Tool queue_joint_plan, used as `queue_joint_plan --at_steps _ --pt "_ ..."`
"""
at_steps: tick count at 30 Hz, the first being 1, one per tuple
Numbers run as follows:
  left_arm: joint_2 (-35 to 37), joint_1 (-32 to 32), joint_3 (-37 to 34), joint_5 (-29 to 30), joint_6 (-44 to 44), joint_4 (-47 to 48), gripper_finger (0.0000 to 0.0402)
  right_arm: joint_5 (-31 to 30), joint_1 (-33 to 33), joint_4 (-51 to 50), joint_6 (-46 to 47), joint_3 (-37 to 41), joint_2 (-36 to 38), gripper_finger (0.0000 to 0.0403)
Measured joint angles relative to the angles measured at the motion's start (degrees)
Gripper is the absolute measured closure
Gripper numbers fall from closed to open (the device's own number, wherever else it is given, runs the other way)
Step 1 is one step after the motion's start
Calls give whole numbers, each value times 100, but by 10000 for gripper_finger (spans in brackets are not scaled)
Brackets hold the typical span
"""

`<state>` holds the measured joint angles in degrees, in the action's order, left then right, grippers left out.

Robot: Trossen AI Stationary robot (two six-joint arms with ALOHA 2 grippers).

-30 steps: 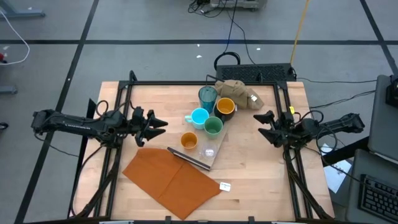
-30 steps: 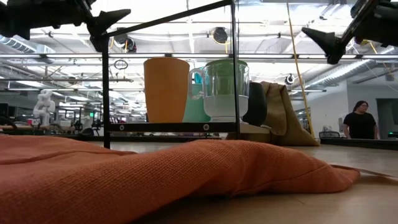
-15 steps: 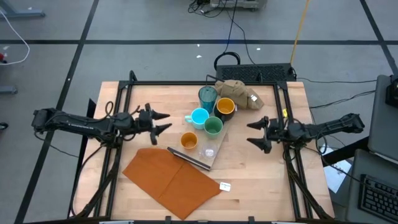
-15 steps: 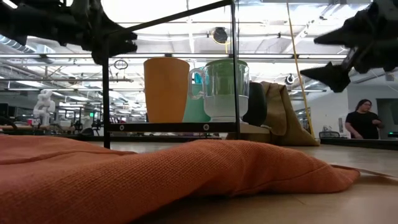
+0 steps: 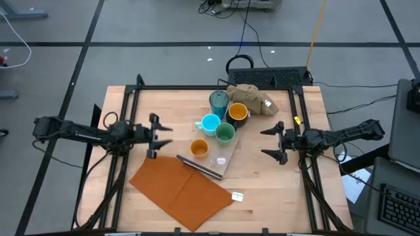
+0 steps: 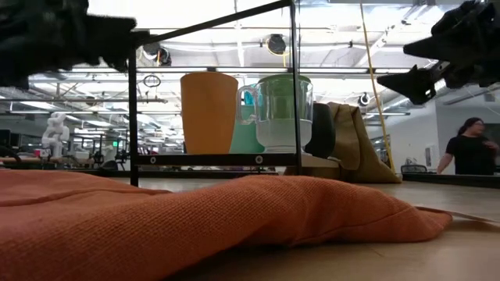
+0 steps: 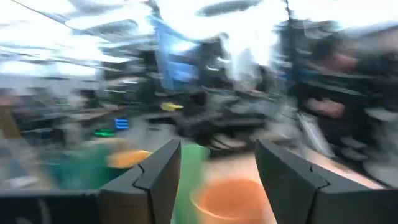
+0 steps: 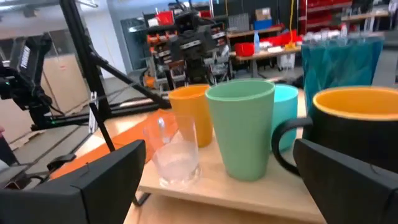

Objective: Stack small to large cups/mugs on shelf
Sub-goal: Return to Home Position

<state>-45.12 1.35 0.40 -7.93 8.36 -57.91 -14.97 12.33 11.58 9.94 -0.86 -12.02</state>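
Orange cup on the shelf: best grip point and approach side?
Likely best: pinch the orange cup across its upper wall, with the left tool coming in from its own side. The cup stands upright, has no handle, and sits at the shelf edge nearest that arm. The clear glass and green cup crowd its other side.

Left gripper point(image 5: 167, 134) and right gripper point(image 5: 264, 143) are matte black (blunt, angular fingers point(image 8: 348, 186)).

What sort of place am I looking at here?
Probably a robotics lab or workshop: the left gripper and right gripper of two dark arms hang over a pale wooden table, black cables trail across the floor, and cluttered workbenches stand behind.
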Motion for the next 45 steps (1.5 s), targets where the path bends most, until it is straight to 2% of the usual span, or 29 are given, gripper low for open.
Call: queue_joint_plan --at_steps 1,3,5,8,11,15,20,22,27,30,42,45 --pt "0 24 73 219 -11 27 194 5 -1 64 -58 0 3 3" --pt "60 46 82 298 159 200 195 30 1 110 -228 0 3 3" --pt "-72 69 81 -63 323 421 195 78 1 245 -531 0 37 3" --pt "-102 82 55 -407 116 1077 194 150 -1 488 -846 0 46 3" --pt "-191 78 46 -720 30 1654 194 268 -30 -179 -477 0 -20 3" --pt "-192 105 35 -630 206 1669 194 758 -23 -377 -888 0 -95 3" --pt "-191 187 15 -752 374 1644 194 599 -110 -65 -1396 0 -78 3" --pt "-191 196 15 -746 308 1661 194 596 -122 -64 -1337 0 -78 3" --pt "-193 196 15 -542 -1110 1750 194 608 -137 -48 -484 0 -80 3" --pt "-191 196 15 -512 -1572 1741 194 613 -137 -48 -210 0 -80 3" --pt "-177 196 15 -506 -1754 1747 194 619 -137 -40 -162 0 -80 3" --pt "119 196 15 -504 -1755 1810 194 619 -137 -35 -162 0 -80 3"
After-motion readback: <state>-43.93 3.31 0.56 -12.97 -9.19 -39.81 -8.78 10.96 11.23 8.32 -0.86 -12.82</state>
